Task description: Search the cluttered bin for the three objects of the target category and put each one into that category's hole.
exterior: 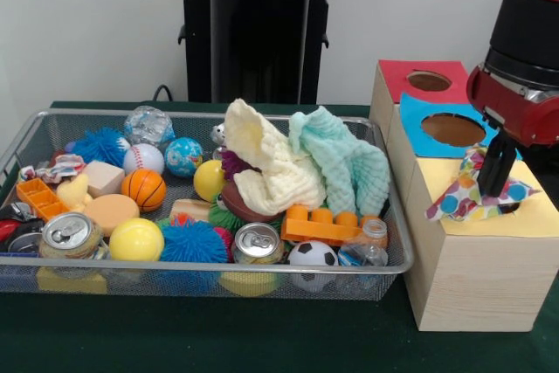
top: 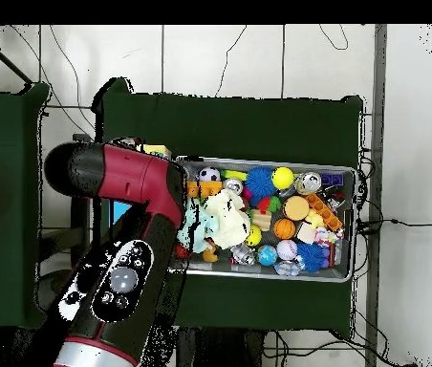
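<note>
My gripper [exterior: 495, 183] hangs over the yellow top [exterior: 543, 216] of the wooden box [exterior: 480, 277] at the right. It is shut on a polka-dot cloth [exterior: 463, 200], which lies bunched over that panel's hole and hides it. In the wire bin [exterior: 210, 265] a cream cloth [exterior: 266, 163] and a mint cloth [exterior: 345, 159] are heaped at the right end. From overhead, the arm [top: 124, 248] covers the box and the gripper. The cream cloth [top: 227, 218] and mint cloth [top: 193, 229] show at the bin's [top: 346, 172] left end.
The box also has a red panel with a hole [exterior: 429, 81] and a blue panel with a hole [exterior: 452, 129]. Balls, soda cans [exterior: 258, 243], orange blocks [exterior: 321, 226] and spiky toys fill the bin. A black pedestal [exterior: 258, 32] stands behind it.
</note>
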Tool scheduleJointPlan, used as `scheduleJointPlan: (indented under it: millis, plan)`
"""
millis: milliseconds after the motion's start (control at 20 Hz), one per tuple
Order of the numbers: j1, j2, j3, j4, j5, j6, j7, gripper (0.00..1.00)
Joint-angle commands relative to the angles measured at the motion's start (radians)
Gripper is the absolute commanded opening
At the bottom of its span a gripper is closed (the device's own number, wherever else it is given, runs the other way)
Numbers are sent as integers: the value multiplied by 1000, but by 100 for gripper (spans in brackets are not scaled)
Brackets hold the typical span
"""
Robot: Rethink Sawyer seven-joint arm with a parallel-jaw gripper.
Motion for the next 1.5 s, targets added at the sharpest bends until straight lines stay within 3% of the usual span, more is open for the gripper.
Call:
scheduleJointPlan:
  millis: [50, 200, 500, 800, 1050, 1150, 1500]
  plan:
    - [-21, 55, 131, 112, 18, -85, 151, 0]
    - [-36, 57, 174, 133, 38, -129, 137, 0]
    - [-31, 101, 179, 113, 38, -147, 151, 0]
    - [-64, 93, 252, 145, 67, -177, 121, 0]
    - [-65, 116, 236, 114, 70, -95, 154, 0]
    - [-84, 112, 261, 127, 96, -63, 165, 0]
    - [-57, 113, 200, 113, 68, -1, 192, 0]
